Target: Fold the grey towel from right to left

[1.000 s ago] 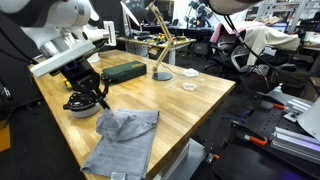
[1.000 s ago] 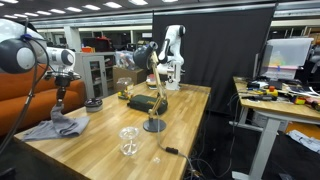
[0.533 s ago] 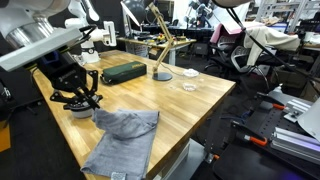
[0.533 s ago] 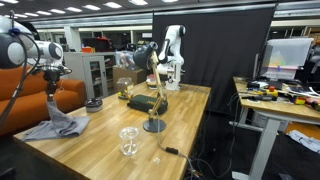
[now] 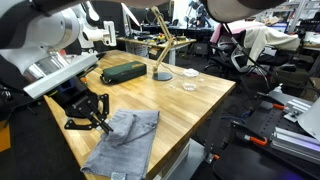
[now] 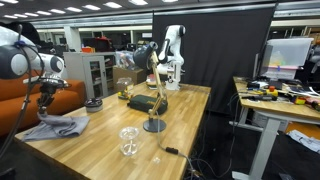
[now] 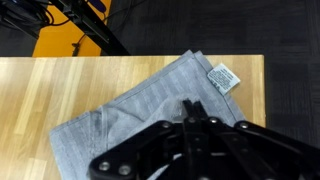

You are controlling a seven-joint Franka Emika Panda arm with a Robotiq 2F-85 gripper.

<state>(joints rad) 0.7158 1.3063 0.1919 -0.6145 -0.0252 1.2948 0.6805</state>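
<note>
The grey towel [image 5: 128,146] lies crumpled near the front corner of the wooden table [image 5: 170,100]. It also shows in an exterior view [image 6: 60,128] and fills the wrist view [image 7: 120,115], with a white label [image 7: 222,77] at one corner. My gripper [image 5: 97,122] is at the towel's edge, low over the table. In the wrist view its fingers [image 7: 192,107] are pressed together on a raised ridge of the cloth. It also shows in an exterior view [image 6: 44,112].
A black bowl [image 6: 93,103] sits behind the towel. A dark green case [image 5: 122,72], a wooden lamp [image 5: 160,45] and a small glass dish [image 5: 189,86] stand further along the table. A stemmed glass [image 6: 128,140] stands near the table edge.
My arm has swung down and across the towel's end. The towel's raised peak is still there.
</note>
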